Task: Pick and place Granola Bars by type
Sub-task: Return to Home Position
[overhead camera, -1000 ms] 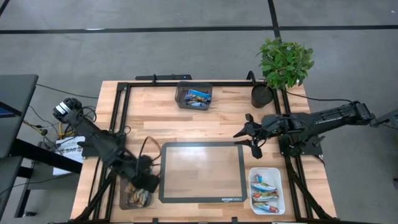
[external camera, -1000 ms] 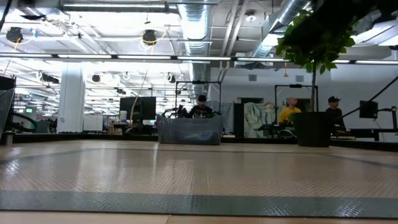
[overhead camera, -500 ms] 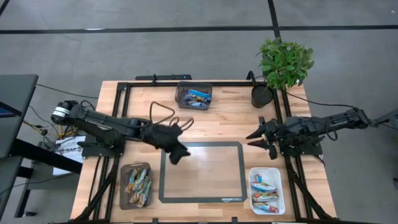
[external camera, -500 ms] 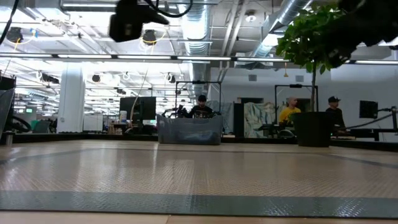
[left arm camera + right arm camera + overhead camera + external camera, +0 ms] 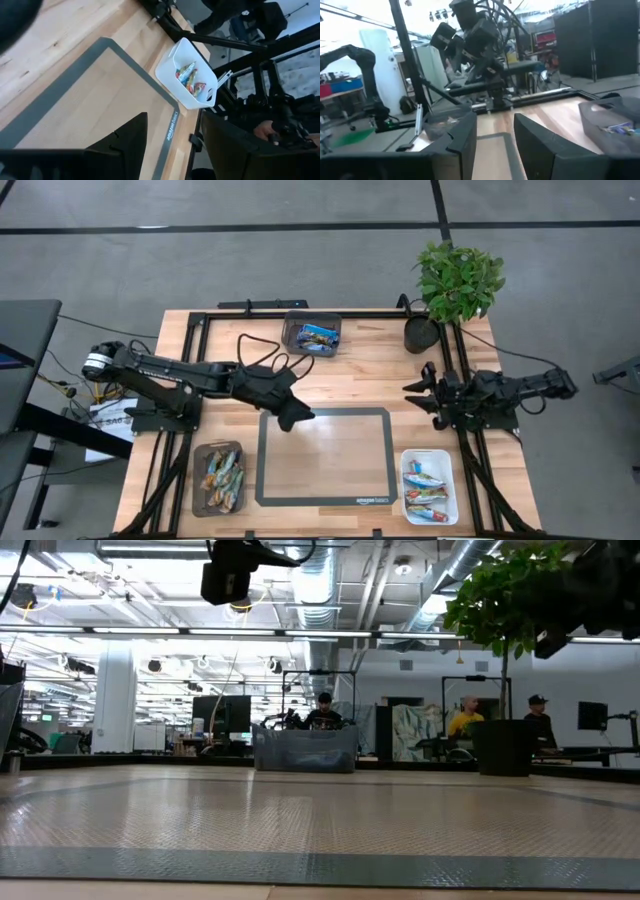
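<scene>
The Granola Bars lie sorted in three containers. Blue ones (image 5: 316, 335) fill the dark bin at the far middle. Brown-orange ones (image 5: 222, 477) sit in the dark bin at the near left. White, red and blue ones (image 5: 427, 492) are in the white tray (image 5: 167, 62) at the near right. My left gripper (image 5: 297, 418) hovers open and empty over the far left corner of the grey-edged mat (image 5: 323, 480); the left wrist view (image 5: 175, 125) looks down across the mat. My right gripper (image 5: 413, 394) is drawn back at the table's right side, open and empty, pointing level toward the left (image 5: 495, 122).
A potted plant (image 5: 457, 280) stands at the far right corner in a dark pot (image 5: 421, 334). Black rails (image 5: 250, 313) frame the table. In the right wrist view the far bin (image 5: 615, 125) shows beside the fingers. People sit in the room beyond (image 5: 467, 720).
My left gripper has swung up from over the near-left bin toward the table's middle, rolling as it went, and now slows over the mat's far left corner. My right arm has folded back toward the table's right edge. No bar has moved.
</scene>
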Robot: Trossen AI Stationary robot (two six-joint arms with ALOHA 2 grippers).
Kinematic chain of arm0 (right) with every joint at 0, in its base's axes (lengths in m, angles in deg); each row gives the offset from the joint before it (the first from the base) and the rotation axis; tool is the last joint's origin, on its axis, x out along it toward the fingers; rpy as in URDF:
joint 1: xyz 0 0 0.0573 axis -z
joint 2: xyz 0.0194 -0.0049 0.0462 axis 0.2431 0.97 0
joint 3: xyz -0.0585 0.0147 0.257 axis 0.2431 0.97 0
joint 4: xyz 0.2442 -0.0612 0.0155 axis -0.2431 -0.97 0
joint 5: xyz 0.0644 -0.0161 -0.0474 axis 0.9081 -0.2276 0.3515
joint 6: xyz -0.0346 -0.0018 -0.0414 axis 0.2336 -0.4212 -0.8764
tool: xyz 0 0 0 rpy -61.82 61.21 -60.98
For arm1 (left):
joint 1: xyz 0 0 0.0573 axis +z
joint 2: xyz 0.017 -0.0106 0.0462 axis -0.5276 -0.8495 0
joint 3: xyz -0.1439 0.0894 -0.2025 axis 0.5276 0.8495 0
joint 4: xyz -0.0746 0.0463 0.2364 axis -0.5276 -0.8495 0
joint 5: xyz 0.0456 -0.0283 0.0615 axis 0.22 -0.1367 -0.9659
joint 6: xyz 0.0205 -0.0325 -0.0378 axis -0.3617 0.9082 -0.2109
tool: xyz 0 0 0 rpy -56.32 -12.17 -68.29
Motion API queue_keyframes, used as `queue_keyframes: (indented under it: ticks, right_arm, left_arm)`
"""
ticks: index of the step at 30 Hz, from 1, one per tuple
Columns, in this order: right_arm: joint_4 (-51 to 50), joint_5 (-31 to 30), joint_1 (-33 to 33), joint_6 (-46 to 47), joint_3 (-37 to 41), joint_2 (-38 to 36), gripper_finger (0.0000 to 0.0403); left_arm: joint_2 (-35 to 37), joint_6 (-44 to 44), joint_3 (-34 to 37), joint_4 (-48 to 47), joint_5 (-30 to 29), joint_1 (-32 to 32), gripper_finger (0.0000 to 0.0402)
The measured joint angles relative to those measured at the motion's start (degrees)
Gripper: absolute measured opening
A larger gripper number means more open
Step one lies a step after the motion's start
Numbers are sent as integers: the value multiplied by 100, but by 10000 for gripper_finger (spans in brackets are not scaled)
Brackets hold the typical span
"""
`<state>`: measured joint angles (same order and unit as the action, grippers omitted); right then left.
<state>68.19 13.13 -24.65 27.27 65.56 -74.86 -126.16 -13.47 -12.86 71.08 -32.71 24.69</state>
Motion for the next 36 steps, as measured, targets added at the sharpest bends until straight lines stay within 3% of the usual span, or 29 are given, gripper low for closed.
queue_keyframes:
  ticks: [6,10,14,18,21,27,30,33,36]
  right_arm:
    - [-385,3,143,-313,43,-93,122]
    - [-744,47,214,-452,41,-82,122]
    - [-782,212,310,-795,39,19,122]
    - [-790,219,458,-616,39,126,122]
    - [-794,221,545,-253,38,143,122]
    - [-796,215,624,-62,39,143,122]
    - [-798,216,624,-62,39,143,122]
    - [-800,216,624,-60,39,143,122]
    - [-803,214,624,-58,39,143,122]
  left_arm:
    - [0,142,-1,125,-359,2,178]
    - [0,-721,0,306,-762,-22,178]
    - [0,-2199,0,801,-807,-140,178]
    - [-1,-2855,0,1347,-952,-190,178]
    - [-2,-3293,0,1653,-584,-186,178]
    - [-2,-3522,26,1593,940,-188,178]
    - [31,-3482,392,1568,1477,-186,178]
    - [363,-3252,1111,1911,1598,-188,178]
    - [968,-3053,2048,2300,1361,-188,178]
